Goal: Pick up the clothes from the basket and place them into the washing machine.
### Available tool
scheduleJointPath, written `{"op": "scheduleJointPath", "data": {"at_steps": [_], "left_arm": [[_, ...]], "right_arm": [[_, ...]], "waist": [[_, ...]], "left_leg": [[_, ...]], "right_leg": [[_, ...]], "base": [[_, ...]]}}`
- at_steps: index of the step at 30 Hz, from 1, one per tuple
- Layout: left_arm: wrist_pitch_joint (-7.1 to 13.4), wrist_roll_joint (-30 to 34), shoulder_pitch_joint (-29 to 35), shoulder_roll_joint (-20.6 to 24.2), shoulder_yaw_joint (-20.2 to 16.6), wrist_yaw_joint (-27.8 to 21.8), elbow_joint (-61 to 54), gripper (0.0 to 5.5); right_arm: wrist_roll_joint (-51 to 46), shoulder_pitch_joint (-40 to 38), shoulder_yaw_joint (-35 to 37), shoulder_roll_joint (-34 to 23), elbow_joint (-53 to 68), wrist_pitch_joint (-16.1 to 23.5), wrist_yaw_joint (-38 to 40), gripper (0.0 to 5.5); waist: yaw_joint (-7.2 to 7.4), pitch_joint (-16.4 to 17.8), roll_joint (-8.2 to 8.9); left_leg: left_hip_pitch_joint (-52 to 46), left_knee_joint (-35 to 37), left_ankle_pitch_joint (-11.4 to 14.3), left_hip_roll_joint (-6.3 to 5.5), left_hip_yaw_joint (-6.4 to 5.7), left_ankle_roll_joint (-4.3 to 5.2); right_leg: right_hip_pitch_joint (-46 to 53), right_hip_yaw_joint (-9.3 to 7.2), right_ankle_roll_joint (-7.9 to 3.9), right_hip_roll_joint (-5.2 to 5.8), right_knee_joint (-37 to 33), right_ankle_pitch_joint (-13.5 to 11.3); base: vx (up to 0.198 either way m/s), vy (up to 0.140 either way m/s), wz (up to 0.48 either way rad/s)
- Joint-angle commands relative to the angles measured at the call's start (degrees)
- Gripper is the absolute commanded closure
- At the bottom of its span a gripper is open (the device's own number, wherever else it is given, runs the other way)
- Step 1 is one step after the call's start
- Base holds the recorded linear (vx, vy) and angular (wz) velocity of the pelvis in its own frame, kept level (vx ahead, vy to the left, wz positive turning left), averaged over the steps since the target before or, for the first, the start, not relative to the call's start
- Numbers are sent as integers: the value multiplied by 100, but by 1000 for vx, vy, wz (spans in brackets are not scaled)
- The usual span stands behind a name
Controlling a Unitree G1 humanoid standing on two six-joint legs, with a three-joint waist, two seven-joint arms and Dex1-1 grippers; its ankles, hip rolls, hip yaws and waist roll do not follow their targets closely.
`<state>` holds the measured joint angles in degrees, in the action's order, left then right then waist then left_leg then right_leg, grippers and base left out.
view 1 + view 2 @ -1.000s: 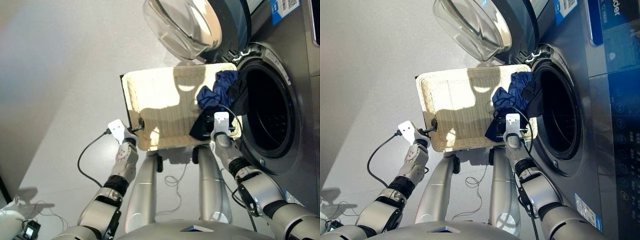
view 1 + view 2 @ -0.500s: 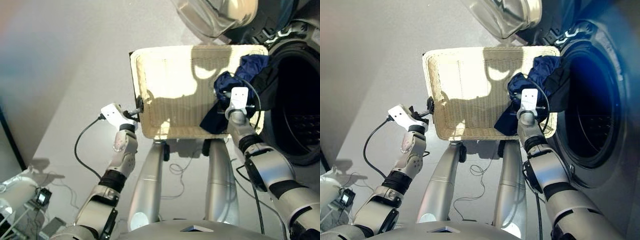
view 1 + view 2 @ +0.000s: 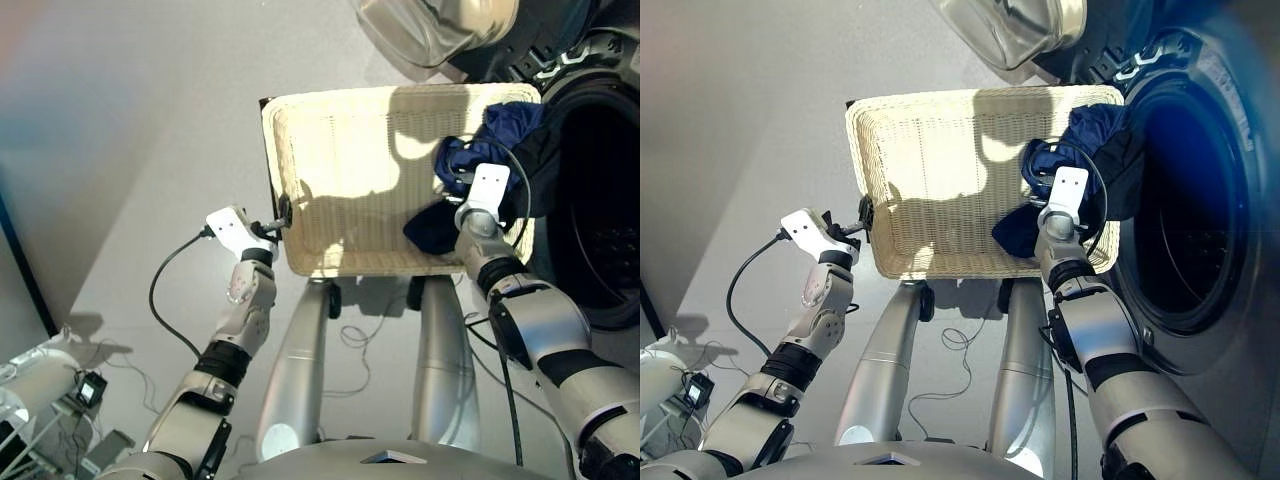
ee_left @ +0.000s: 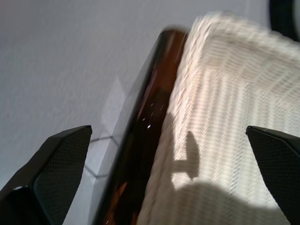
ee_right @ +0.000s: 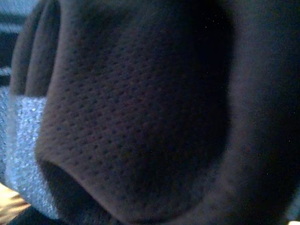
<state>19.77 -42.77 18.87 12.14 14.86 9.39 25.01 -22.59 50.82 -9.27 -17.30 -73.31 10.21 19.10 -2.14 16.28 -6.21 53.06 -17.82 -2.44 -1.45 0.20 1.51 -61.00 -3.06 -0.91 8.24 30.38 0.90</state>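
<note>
sideways, basket [image 3: 340, 180] faces washing machine [image 3: 600, 200].

The clothes [image 3: 480, 175] lie at the basket's [image 3: 340, 170] right edge, beside the washing machine [image 3: 600, 200] opening; the open door [image 3: 440, 30] stands behind the basket.

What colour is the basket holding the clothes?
Cream woven wicker; the basket shows best in the right eye view.
</note>
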Motion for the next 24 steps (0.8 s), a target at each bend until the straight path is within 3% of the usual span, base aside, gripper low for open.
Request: {"op": "scheduleJointPath", "data": {"at_steps": [1,5,10,11,13,14,15,16,17,18,19,21,24], "left_arm": [[428,134,-108,139,-464,194,-119,0],[510,281,-108,70,-593,338,-53,0],[593,236,-80,90,-636,475,-74,0],[594,236,-73,87,-634,477,-81,0],[545,225,-205,188,-585,408,-203,0],[545,225,-198,184,-582,410,-209,0],[515,226,-276,215,-574,384,-223,0],[512,227,-276,213,-572,384,-219,0],[499,221,-315,219,-548,372,-247,0],[486,201,-365,235,-539,353,-271,0],[448,132,-469,266,-476,310,-284,0],[408,80,-516,284,-444,283,-301,0],[360,17,-569,275,-392,302,-395,0]], "right_arm": [[746,-76,-124,-227,879,273,690,550],[1678,-415,-131,-491,1811,191,1202,550],[2085,-133,298,-1136,1602,-68,1863,550],[2081,-122,299,-1146,1596,-60,1861,550],[1925,103,528,-1649,1186,-116,2133,550],[1918,117,525,-1663,1173,-104,2130,550],[1881,136,668,-2018,963,-177,2378,550],[1879,139,664,-2021,951,-174,2376,550],[1786,150,800,-2237,850,-171,2520,550],[1581,172,961,-2450,679,-188,2600,550],[1324,286,1014,-2809,341,-263,2659,550],[1024,364,1093,-3182,45,-256,2765,550],[879,279,1202,-3313,-15,-258,3041,550]], "waist": [[226,-36,-102],[295,-37,-96],[290,-85,-152],[303,-57,-140],[254,-104,-214],[266,-73,-203],[263,-64,-235],[234,-109,-249],[248,-82,-253],[243,-83,-270],[214,-115,-284],[241,-123,-280],[262,-164,-292]], "left_leg": [[-500,97,549,38,32,-31],[-675,228,526,22,53,-33],[-603,155,581,1,39,-69],[-516,149,421,-10,95,-96],[-528,108,620,1,64,-74],[-441,99,465,-8,125,-101],[-378,50,514,-6,147,-117],[-441,53,668,4,90,-91],[-312,-7,553,-1,162,-127],[-261,-46,584,-2,165,-133],[-234,-153,793,14,98,-131],[-95,-323,876,28,87,-142],[67,-548,957,42,81,-143]], "right_leg": [[764,-95,-473,-80,-907,-34],[946,-69,-490,-126,-1125,-94],[873,9,-494,-144,-1107,-103],[808,-16,-453,-119,-1147,-269],[784,58,-504,-138,-1076,-91],[719,32,-464,-114,-1113,-255],[634,52,-465,-117,-1057,-226],[675,88,-507,-145,-1019,-69],[574,65,-467,-117,-1021,-208],[526,70,-469,-117,-984,-176],[492,129,-503,-146,-865,23],[382,161,-493,-166,-751,78],[236,180,-474,-173,-565,145]], "base": [[0,0,0],[0,0,0],[-19,3,-7],[-92,19,-47],[0,0,0],[0,0,0],[0,0,0],[0,0,0],[0,0,0],[0,0,0],[138,0,26],[70,-6,31],[0,0,0]]}}
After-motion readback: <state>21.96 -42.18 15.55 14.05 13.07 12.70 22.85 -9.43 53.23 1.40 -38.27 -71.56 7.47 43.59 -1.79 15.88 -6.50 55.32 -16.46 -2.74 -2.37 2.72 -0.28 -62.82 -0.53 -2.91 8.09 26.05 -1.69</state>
